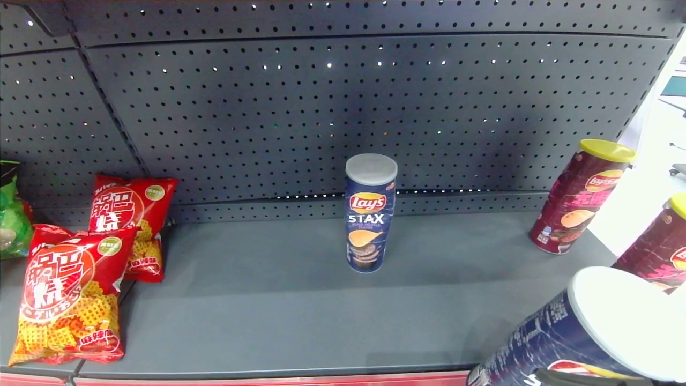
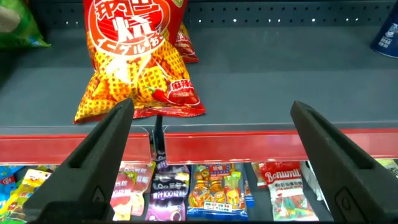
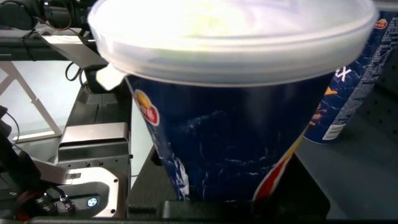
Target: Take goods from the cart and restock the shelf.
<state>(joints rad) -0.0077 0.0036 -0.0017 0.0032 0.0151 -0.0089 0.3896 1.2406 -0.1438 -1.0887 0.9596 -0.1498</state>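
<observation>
Near right, the right pincer [image 3: 245, 211] holds a tilted can [image 1: 563, 332]: light, stiff, slick, probably best gripped mid-wall. The left pincer [image 2: 211, 106] gapes wide, empty.

You see the shelf [image 1: 278, 321] in even, moderate light, with a broad soft shadow on the pegboard back panel [image 1: 225, 118] behind the standing blue can [image 1: 370, 214] and pinpoints of light shining through the panel's holes. Beyond the shelf's right edge, brightness washes the head view out to white, and the panel's seams bow toward the top corners. The near blue can [image 3: 236, 155] sits close and blurred in the right wrist view, its lid [image 3: 230, 31] glaring to near-featureless white.
</observation>
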